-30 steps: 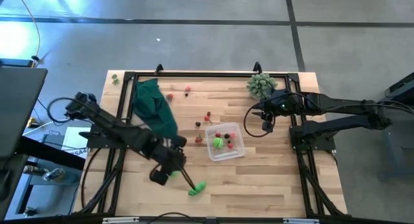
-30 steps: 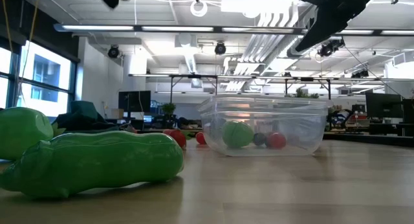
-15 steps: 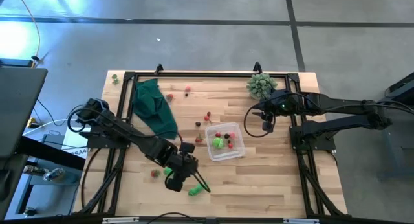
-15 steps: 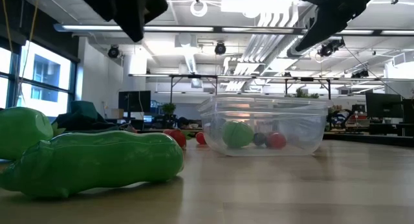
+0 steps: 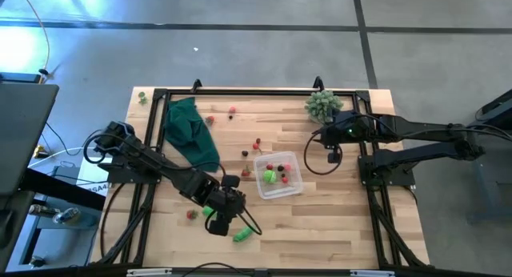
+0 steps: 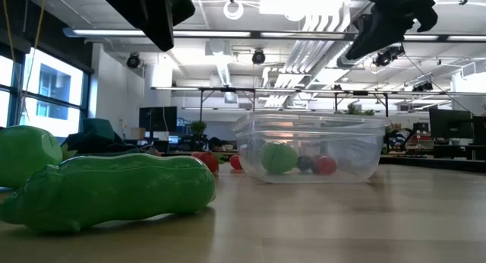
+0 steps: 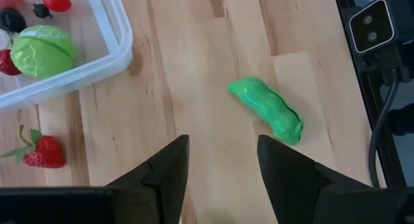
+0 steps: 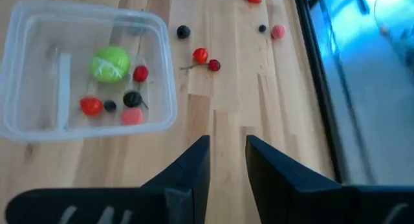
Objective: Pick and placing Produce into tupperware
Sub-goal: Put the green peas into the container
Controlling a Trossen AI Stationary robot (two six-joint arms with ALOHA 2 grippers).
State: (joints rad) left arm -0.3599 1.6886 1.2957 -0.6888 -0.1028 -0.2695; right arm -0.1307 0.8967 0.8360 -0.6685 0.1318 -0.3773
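The clear tupperware [image 5: 278,174] sits mid-table holding a green cabbage-like piece [image 7: 44,50] and a few red and dark berries [image 8: 132,98]. A bright green pea pod [image 5: 241,237] lies flat near the table's near edge; it is also in the left wrist view [image 7: 266,109] and the low view [image 6: 114,191]. My left gripper [image 7: 220,166] hovers open just left of and above the pod. My right gripper [image 8: 228,159] hangs open above the table, right of the tupperware [image 8: 84,75]. Loose berries [image 8: 200,55] lie on the wood beyond the container.
A dark green cloth [image 5: 192,137] lies at the far left of the table and a pale green spiky plant [image 5: 322,105] at the far right. A strawberry [image 7: 42,153] lies beside the container's left side, another red piece [image 5: 190,214] left of my left gripper. Bare wood lies right of the pod.
My left gripper has moved toward the table's right and slightly toward the near edge, closer to the pea pod, then held still. A red piece it covered now shows on the wood to its left. The pod and tupperware have stayed put.
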